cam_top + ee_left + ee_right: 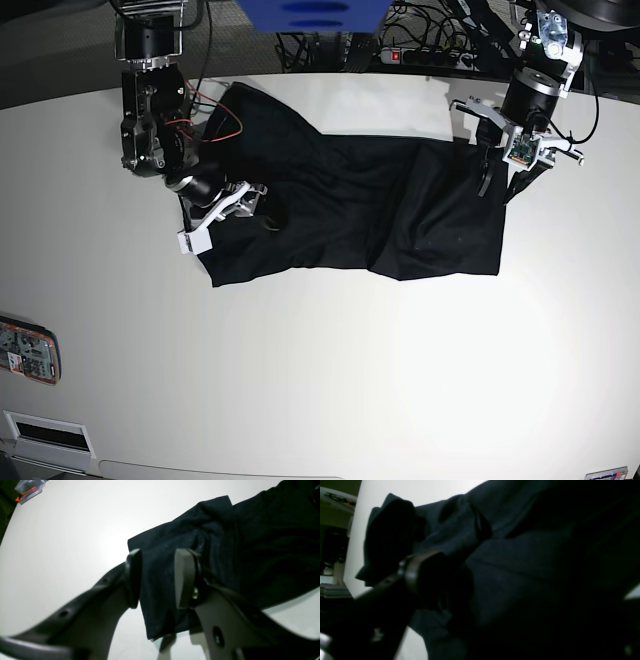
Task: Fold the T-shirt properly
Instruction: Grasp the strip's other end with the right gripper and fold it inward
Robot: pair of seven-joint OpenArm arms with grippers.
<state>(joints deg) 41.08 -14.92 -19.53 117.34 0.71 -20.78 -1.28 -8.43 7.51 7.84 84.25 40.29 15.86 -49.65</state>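
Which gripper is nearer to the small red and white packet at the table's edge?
Right gripper, at the black fabric T-shirt's end on the packet's side. The left gripper is at the opposite end, farther away.

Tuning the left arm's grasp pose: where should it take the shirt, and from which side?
Judging by the pose, the sleeve end nearest the left tool. The shirt lies flat on the table, and there its hem edge lies free well below the part-open jaws. Come from above at that outer edge, one finger either side; the middle gives no edge.
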